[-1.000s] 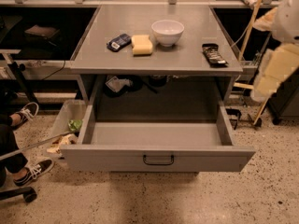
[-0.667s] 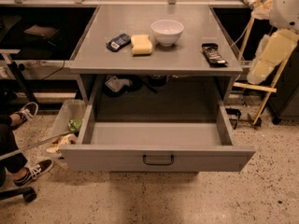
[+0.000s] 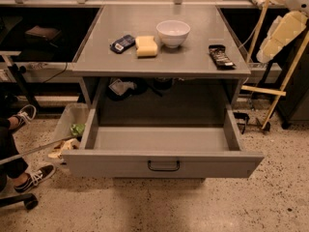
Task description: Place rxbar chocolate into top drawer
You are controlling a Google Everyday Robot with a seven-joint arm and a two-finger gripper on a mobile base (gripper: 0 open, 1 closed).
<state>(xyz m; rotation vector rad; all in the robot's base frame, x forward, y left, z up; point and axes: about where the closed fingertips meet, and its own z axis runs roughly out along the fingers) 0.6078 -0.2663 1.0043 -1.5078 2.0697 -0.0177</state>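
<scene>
The gripper itself is in view, and it is spread open. It shows with pale yellow fingers in the upper right corner, off the table's right side. Over the last second the gripper has swung upward and further toward the corner, while nothing on the table has moved.

The rxbar chocolate [image 3: 219,56] lies flat on the grey table top [image 3: 145,18] near its right front corner, untouched and well apart from the arm. To its left stands a white bowl [image 3: 173,33], then a yellow sponge [image 3: 146,46], then a dark blue packet [image 3: 122,43] just beside the sponge.

Below, the top drawer [image 3: 120,162] is pulled fully out, a few dark items at its back left.

My judgement is that the pick has not begun. The arm looks to be repositioning, and the reach down to the bar is still to come. With the drawer already open, only the grasp and the drop remain.
</scene>
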